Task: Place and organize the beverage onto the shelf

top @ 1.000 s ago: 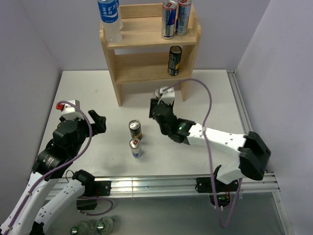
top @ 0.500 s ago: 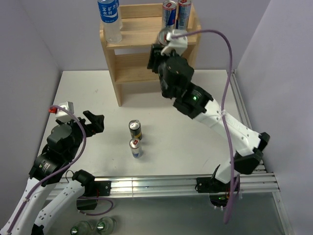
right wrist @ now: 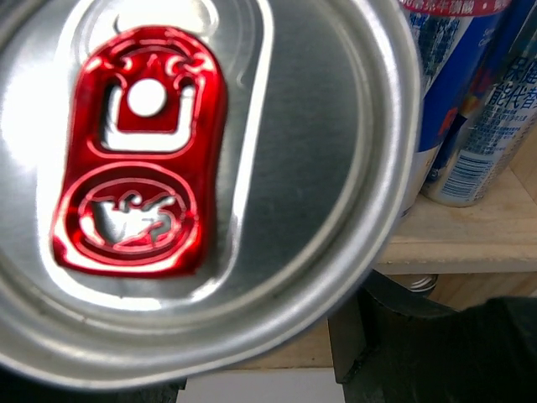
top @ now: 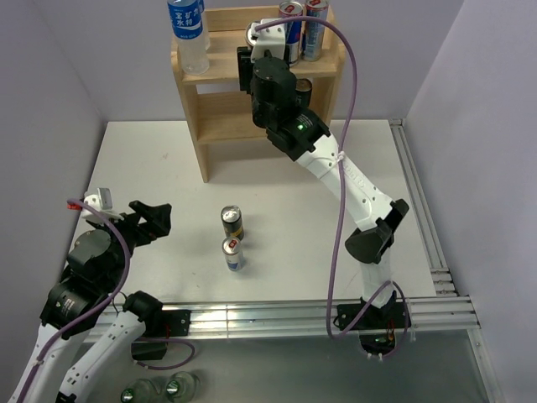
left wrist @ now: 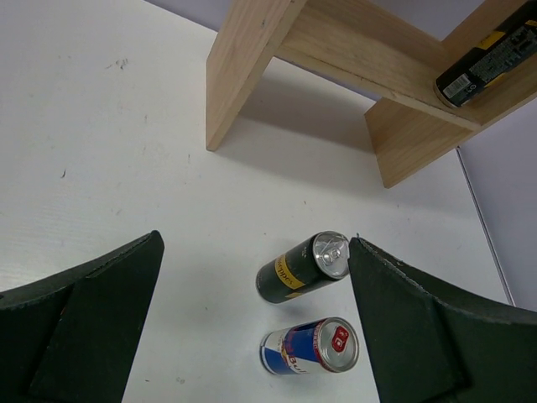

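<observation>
Two-tier wooden shelf [top: 201, 134], bottle [top: 188, 34] and tall cans [top: 314, 32] on top, black can [top: 232, 222], blue can [top: 233, 253] upright before it

I look into a robot lab cell, plain lilac walls [top: 59, 75] boxing a white desk [top: 151, 159], arms [top: 361, 189] bolted to an aluminium rail [top: 268, 312].

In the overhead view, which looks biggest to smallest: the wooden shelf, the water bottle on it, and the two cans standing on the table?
1. wooden shelf
2. water bottle, its top cut off by the frame
3. black-and-gold can and blue-and-silver can: about alike, not rankable
</observation>
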Robot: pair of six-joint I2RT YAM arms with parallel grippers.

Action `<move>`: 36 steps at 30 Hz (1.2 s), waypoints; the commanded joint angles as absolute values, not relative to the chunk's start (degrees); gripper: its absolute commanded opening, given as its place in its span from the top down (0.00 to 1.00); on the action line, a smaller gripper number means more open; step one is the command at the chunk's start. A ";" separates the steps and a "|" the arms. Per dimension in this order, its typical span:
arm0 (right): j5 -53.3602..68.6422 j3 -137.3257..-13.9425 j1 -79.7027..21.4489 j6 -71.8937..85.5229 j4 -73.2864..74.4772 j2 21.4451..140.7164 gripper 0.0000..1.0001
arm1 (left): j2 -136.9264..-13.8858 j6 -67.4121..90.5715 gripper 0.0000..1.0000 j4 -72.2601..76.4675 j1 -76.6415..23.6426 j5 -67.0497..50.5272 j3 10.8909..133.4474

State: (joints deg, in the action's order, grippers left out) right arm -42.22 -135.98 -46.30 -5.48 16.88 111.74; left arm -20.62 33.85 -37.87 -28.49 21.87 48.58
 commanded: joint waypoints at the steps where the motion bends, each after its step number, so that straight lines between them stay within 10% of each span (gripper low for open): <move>1: -41.40 -140.27 -45.18 -6.68 12.57 110.83 1.00 | -21.35 34.89 0.01 -38.32 -28.56 21.62 49.22; 36: -37.53 -137.11 -40.69 -0.09 14.68 116.19 0.95 | -25.84 34.19 0.01 -34.72 -28.56 22.06 47.90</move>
State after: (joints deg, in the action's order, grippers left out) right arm -38.04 -137.47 -41.06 -0.86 17.37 116.03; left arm -25.98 34.13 -37.08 -28.49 21.80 48.34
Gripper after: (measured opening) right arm 0.602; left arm 0.994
